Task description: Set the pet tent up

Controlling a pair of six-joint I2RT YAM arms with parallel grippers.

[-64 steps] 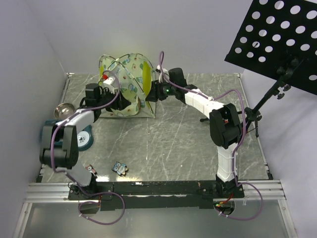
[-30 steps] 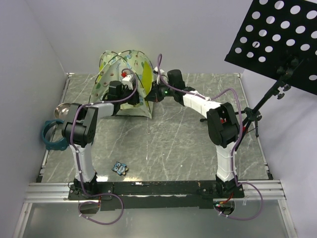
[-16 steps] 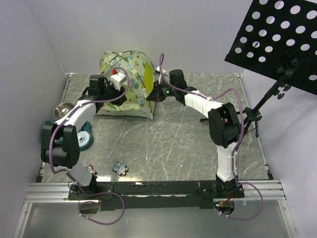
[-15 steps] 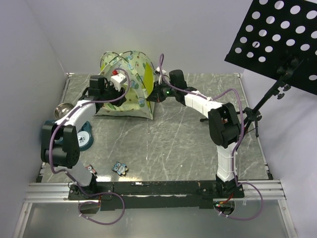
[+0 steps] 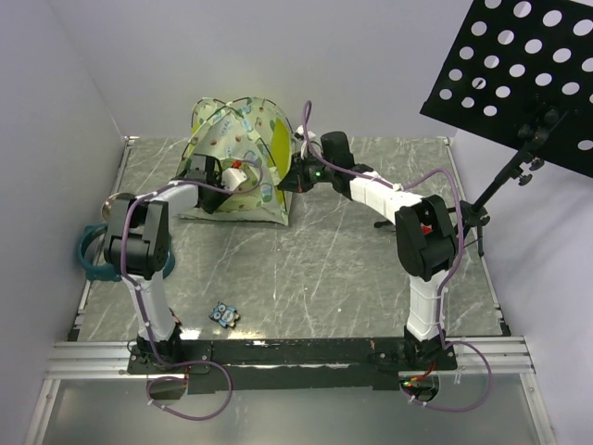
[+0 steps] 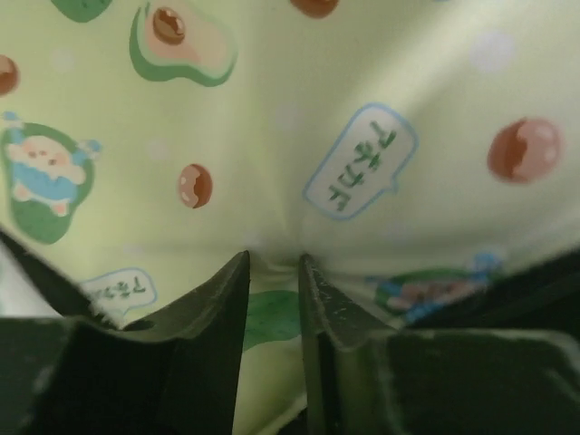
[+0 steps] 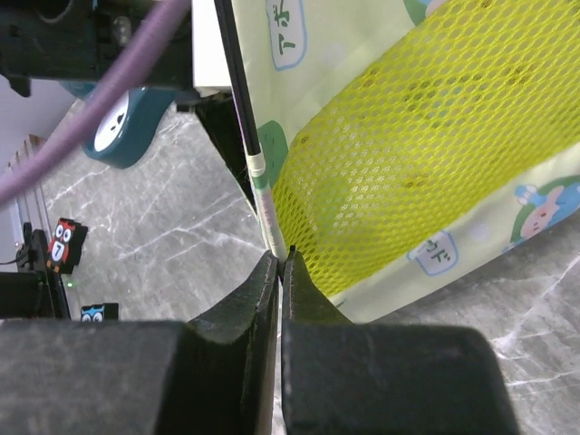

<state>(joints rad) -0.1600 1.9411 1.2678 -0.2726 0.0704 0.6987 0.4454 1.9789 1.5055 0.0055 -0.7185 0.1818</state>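
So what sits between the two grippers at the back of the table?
The pet tent itself: in the top view, the left gripper is at its printed fabric and the right gripper at its corner pole.

Cloth tent, marble-look table
pet tent (image 5: 236,153) matt printed fabric, yellow mesh panel (image 7: 426,172) open-weave; table (image 5: 315,269) smooth grey veined; bowl (image 5: 118,202) shiny metal.

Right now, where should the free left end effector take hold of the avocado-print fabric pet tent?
On the thin black pole arching over the cream avocado-print fabric dome tent, coming from its left side; the wall cloth is slack, and the right end effector already pinches the right pole end.
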